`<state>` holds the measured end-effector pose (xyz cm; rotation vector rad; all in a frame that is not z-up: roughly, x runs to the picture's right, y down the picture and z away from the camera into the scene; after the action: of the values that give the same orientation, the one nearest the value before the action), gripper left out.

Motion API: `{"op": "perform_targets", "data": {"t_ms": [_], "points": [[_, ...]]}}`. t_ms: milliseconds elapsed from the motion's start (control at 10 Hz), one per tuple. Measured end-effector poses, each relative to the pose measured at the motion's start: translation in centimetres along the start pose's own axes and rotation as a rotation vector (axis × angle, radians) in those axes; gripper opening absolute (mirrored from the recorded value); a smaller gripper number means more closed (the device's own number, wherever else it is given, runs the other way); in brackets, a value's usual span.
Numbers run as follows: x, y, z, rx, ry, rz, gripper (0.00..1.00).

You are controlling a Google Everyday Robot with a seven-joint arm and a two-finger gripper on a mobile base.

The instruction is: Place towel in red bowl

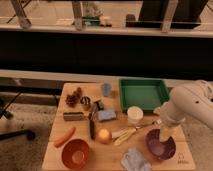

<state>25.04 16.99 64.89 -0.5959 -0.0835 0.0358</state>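
The towel (135, 161) is a crumpled grey cloth at the front edge of the wooden table, right of centre. The red bowl (76, 154) stands empty at the front left, about a hand's width left of the towel. My white arm (192, 106) comes in from the right. My gripper (164, 133) hangs at its lower end, over the far rim of a purple bowl (160, 146), right of and behind the towel. It holds nothing that I can see.
A green tray (143, 93) sits at the back right, with a white cup (134, 115) in front of it. A banana (123, 134), an orange (104, 136), a carrot (65, 136), a blue sponge (106, 115) and a black-handled utensil (92, 127) lie mid-table.
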Motion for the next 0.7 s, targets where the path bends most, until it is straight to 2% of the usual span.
{"op": "perform_targets", "data": {"t_ms": [500, 700], "points": [[-3.0, 3.8, 0.6, -0.022, -0.054, -0.027, 0.8], [-3.9, 5.2, 1.8, -0.037, -0.074, -0.037, 0.8]]}}
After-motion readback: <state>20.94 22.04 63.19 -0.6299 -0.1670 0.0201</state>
